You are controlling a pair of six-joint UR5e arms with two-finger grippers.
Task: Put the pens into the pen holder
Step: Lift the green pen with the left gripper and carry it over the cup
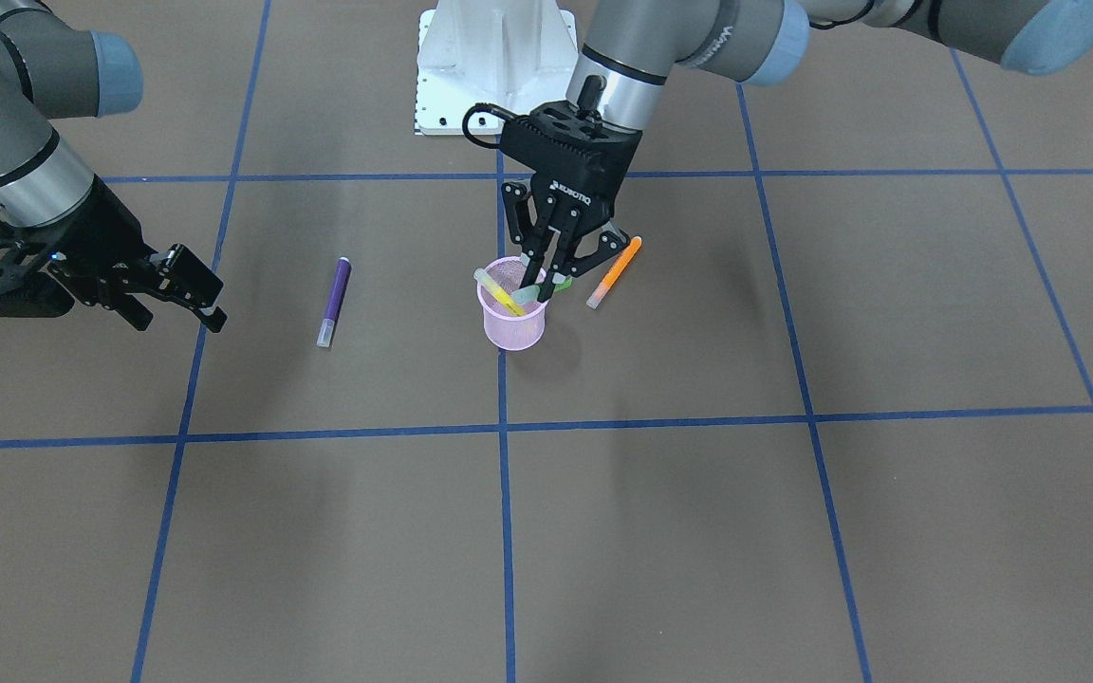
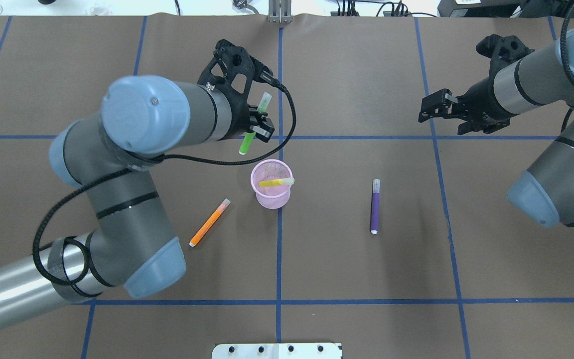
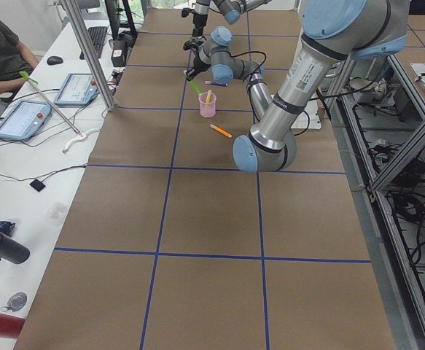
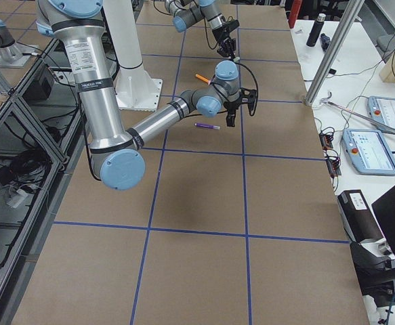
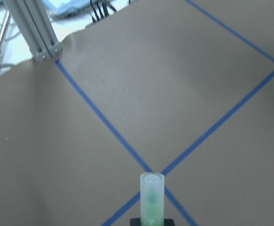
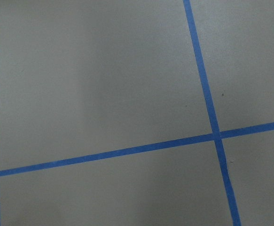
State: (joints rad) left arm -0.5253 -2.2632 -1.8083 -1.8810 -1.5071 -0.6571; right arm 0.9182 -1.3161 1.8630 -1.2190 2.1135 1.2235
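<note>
Left gripper (image 2: 257, 127) hangs above the brown surface (image 2: 347, 259), clamped across the middle of the green pen (image 2: 245, 144). It is the arm in play. The right gripper (image 2: 441, 118) hovers well apart on the robot's right with its jaws spread and nothing between them.

The pink pen holder (image 2: 270, 198) stands upright on a blue tape line. From overhead it lies just toward the robot from the left gripper and a little to its right. The front-facing view puts the fingertips over the holder's rim on the robot's left side. Taken together, the green pen seems to be beyond the mouth, on the side away from the robot.

Its long axis is tilted: the whitish cap is up and leaning away from the robot, while the green end is lowest and points at the holder. A short shift back toward the robot and a little right, then a drop, looks to be what remains.

The yellow pen (image 2: 274, 182) already leans inside the holder, cap at the rim. The purple pen (image 2: 375, 207) lies flat to the right, nearer the right arm. The orange pen (image 2: 210, 222) lies flat just left of the holder.
</note>
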